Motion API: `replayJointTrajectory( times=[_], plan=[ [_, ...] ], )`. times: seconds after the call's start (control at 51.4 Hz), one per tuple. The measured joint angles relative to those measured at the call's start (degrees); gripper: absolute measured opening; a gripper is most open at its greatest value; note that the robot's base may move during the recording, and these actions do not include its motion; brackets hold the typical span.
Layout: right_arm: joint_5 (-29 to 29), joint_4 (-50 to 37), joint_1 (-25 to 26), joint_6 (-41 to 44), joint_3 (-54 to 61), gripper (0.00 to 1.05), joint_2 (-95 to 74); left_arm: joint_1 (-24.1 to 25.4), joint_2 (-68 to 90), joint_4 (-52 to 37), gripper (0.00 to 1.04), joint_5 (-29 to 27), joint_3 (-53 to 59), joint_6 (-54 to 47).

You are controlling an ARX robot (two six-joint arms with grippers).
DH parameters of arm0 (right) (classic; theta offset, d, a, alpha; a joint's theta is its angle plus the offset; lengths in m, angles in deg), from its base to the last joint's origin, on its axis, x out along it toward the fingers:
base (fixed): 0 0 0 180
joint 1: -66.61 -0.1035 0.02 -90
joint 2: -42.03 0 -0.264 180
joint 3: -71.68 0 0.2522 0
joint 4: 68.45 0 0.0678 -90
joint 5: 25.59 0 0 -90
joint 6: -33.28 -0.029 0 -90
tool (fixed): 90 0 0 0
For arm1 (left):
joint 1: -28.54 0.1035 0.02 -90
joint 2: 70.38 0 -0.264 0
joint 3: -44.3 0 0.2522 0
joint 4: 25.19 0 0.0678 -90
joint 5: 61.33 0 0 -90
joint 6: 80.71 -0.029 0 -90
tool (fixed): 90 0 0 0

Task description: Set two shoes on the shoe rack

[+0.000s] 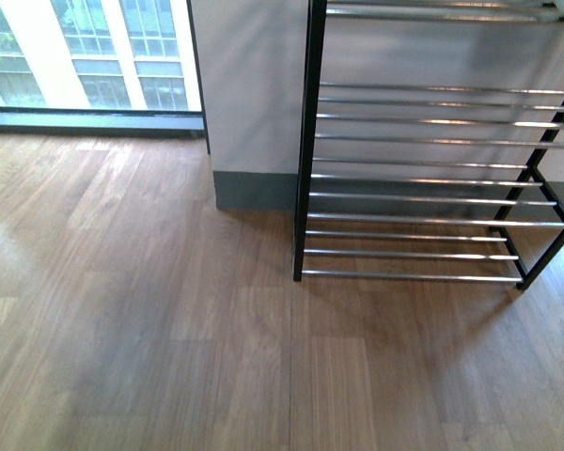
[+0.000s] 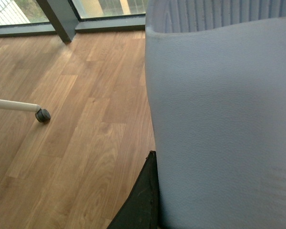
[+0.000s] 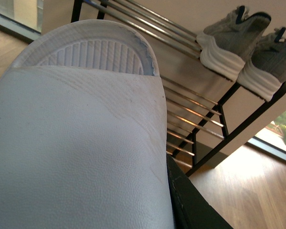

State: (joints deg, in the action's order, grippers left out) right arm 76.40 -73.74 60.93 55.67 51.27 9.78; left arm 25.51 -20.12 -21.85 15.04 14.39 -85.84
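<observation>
Front camera is gazing down on the black-framed chrome-bar shoe rack (image 1: 432, 180); right wrist is sharing it from low down; left wrist is facing brown plank floor (image 2: 62, 157).

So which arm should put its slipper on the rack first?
Right, probably. The right slipper hangs close to the rack, bars straight ahead. Around the left slipper only floor, window and a white leg on a caster show, no rack.

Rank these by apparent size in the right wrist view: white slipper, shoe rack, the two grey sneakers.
1. White slipper: fills most of the frame, but nearest the camera.
2. Shoe rack.
3. Grey sneakers: the two look alike.
</observation>
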Motion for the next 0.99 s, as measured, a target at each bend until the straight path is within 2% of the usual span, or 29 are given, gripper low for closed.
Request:
replayJointTrajectory(
  times=[0.992],
  plan=[
    [0.04,0.0,0.0,-0.17,-0.02,0.01,-0.22,-0.02,0.15,-0.02,0.02,0.0,0.0,0.0]
  ],
)
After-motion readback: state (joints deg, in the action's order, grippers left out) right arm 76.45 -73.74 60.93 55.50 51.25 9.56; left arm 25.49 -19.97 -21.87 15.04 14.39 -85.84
